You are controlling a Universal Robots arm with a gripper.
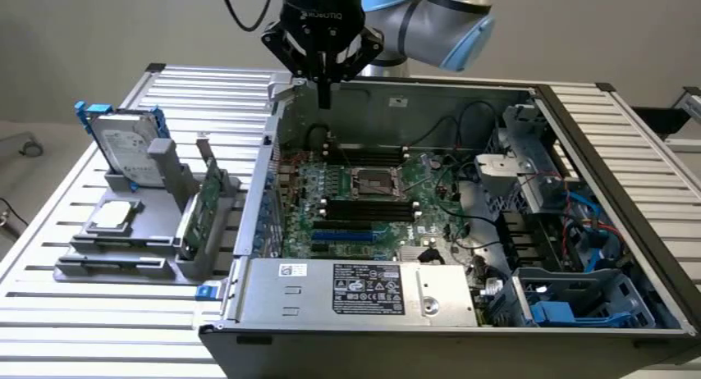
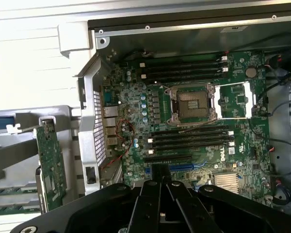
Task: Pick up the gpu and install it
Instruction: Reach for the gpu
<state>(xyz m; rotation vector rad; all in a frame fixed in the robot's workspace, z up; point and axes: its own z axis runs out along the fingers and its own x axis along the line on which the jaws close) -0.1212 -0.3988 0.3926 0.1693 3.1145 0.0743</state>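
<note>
Hovering over the open computer case [image 1: 438, 96], my gripper [image 1: 324, 100] has its fingers pressed together with nothing between them. The motherboard [image 1: 362, 198] lies below me. The gpu [image 1: 208, 200] stands on edge in the grey holder [image 1: 121, 260] outside the case, on the exterior view's left, near the hard drive [image 1: 123, 145], well apart from me

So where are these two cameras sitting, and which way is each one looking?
Exterior view: off the arm and high up, looking down at an angle into the open case; the arm and its shut hand show above the case.
Wrist view: on the wrist, looking down past the hand at the motherboard; the hand's black fingers show.
Both share: the motherboard, the hand, and the gpu standing in a holder beside the case.
</note>
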